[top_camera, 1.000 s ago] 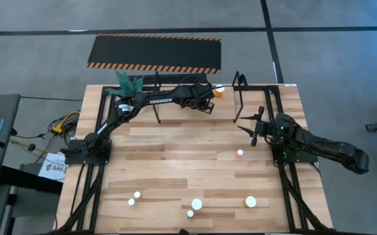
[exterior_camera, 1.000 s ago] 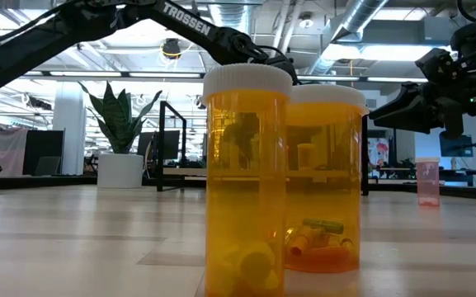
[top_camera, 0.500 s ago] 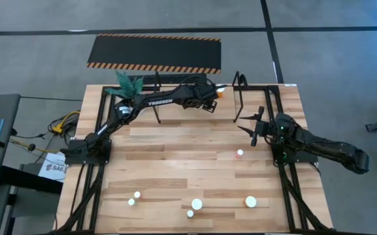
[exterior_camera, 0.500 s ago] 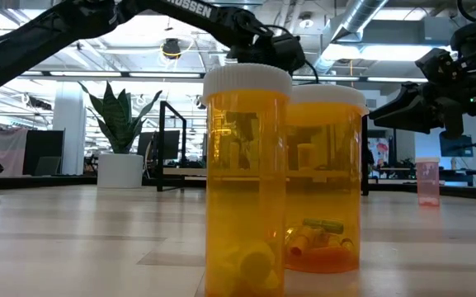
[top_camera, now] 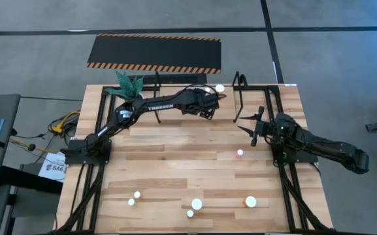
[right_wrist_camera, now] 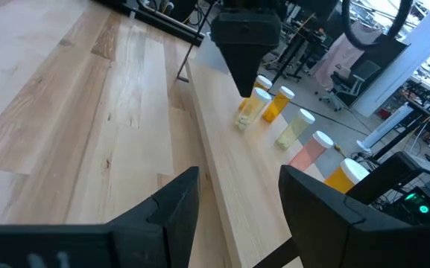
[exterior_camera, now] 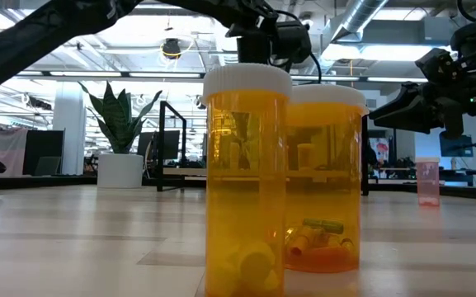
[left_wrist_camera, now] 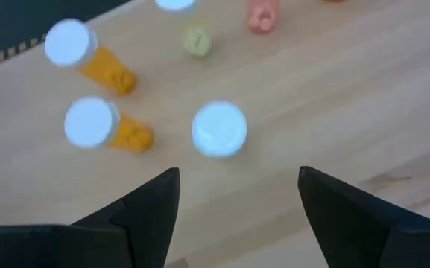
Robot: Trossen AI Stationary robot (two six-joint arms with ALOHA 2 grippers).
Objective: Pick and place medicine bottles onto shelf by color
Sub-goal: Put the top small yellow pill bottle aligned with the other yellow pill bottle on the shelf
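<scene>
Left gripper (left_wrist_camera: 233,197): fingers spread, empty | white-capped bottle (left_wrist_camera: 219,129) stands on shelf (left_wrist_camera: 334,89) just beyond my fingertips | judgement: I lift straight up, avoiding neighbouring bottles.

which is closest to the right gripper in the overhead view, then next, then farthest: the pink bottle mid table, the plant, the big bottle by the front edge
From the right gripper:
1. Pink bottle, mid table, just in front of it.
2. Big bottle, near the front edge, right of centre.
3. Plant, back left corner.
</scene>
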